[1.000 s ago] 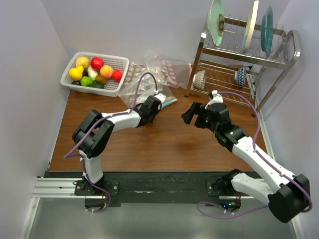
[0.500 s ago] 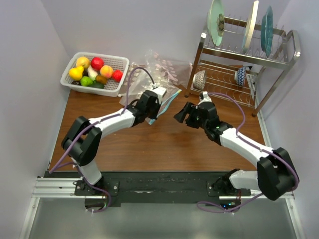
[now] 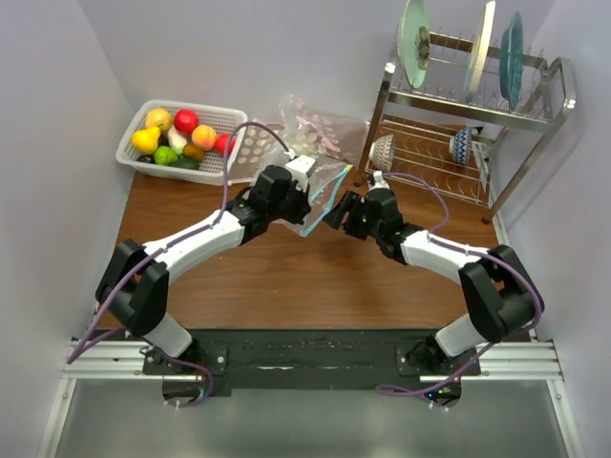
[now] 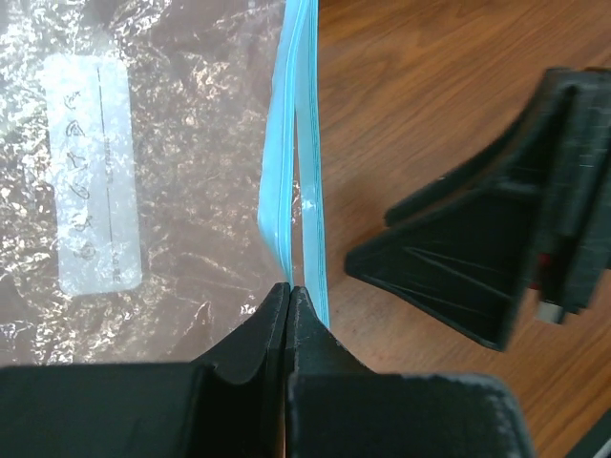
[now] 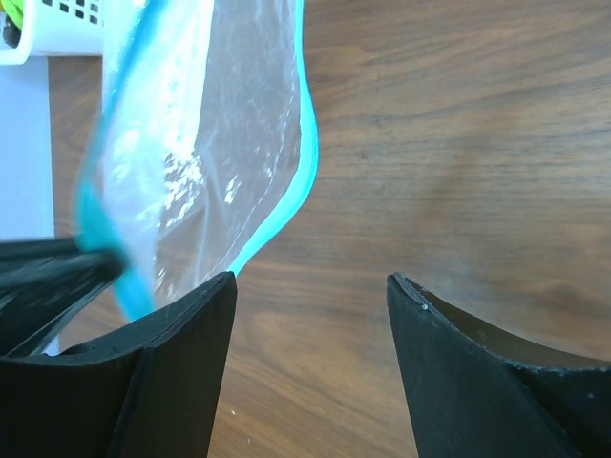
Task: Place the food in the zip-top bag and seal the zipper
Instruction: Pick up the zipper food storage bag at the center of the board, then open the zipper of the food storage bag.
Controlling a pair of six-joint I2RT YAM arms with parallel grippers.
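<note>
We see the left jaws pinched shut on the zipper [image 4: 304, 219] of the zip-top bag [image 3: 323, 191], between both arms over the tabletop [image 3: 286, 277]. The right jaws stand wide and hold nothing, with one tip just beside the blue rim. The food [image 3: 177, 134] lies in the basket [image 3: 218, 116].

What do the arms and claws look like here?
Both the left arm and the right arm have white links with bulky black joint housings. A purple cable loops along each. The left claw and the right claw have matte black, wedge-shaped fingers. No markings are visible.
</note>
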